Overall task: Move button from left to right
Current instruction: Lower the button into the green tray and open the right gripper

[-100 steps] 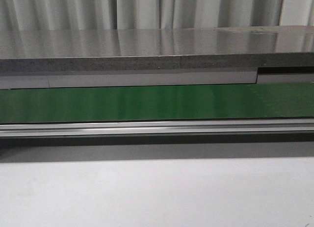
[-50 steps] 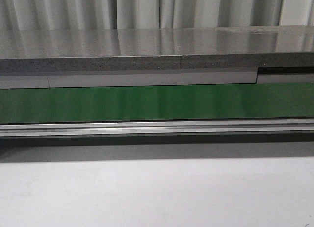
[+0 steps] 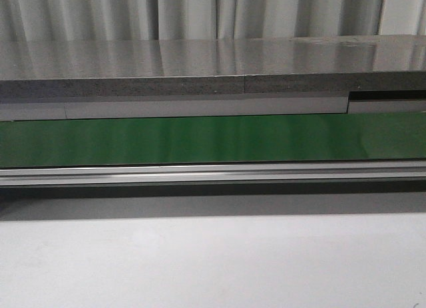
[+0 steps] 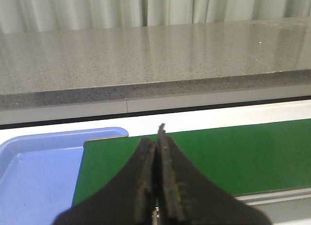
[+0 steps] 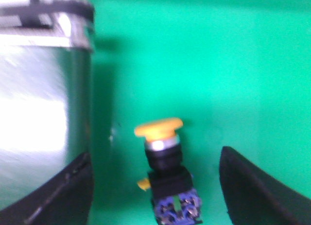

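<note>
Right gripper [image 5: 155, 186]: jaws spread wide, nothing held. The dark fingers [image 5: 252, 186] sit on either side of the button [image 5: 167, 174], clear gaps on both sides, no contact.

Button lies on the green belt [image 5: 233, 64], between those fingers. Yellow-orange cap is at the end away from the gripper, then a silver ring, then the black body with bluish marks closest to the fingers. Just beside it, past one finger, is a shiny metal can-like object on the belt. View is slightly blurred.

Left gripper [image 4: 156, 186]: jaws pressed together, empty. It hangs over the end of the belt, where a light blue tray [image 4: 34, 171] butts up against the green surface. Tray looks bare in the part that shows.

Front view: white table [image 3: 213, 261] nearest, then the aluminium rail [image 3: 213, 173], then the belt running full width with no button or gripper showing in this shot. Behind it a grey speckled counter [image 3: 200, 62], then pale curtains [image 3: 186, 12].
</note>
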`<act>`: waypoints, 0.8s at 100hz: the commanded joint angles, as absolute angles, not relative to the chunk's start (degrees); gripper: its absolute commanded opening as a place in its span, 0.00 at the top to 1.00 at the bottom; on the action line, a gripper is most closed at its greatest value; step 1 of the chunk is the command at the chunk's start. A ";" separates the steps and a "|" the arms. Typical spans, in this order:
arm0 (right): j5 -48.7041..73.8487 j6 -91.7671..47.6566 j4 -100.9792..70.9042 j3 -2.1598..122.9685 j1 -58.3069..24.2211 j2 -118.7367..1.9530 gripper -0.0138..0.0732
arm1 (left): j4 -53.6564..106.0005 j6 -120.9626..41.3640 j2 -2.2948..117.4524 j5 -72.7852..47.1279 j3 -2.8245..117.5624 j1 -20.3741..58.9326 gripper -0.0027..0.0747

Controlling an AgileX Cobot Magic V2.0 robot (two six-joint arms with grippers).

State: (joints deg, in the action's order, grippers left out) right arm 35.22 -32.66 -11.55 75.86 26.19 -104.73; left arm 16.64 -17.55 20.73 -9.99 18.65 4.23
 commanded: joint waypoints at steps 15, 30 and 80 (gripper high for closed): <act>30.77 -32.47 -20.94 77.72 23.21 -95.75 0.22 | 17.41 -17.39 20.99 -5.31 20.15 4.91 0.99; 29.31 -32.47 -22.35 77.66 17.87 -91.71 0.22 | 17.41 -17.39 20.99 -5.31 20.15 4.91 0.99; 18.84 -32.47 -26.63 63.72 6.06 -75.34 0.22 | 17.41 -17.39 20.99 -5.31 20.15 4.91 0.99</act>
State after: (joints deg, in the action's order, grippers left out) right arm 25.65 -32.40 -25.31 66.24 7.09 -80.78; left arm 16.64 -17.55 20.73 -9.99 18.65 4.23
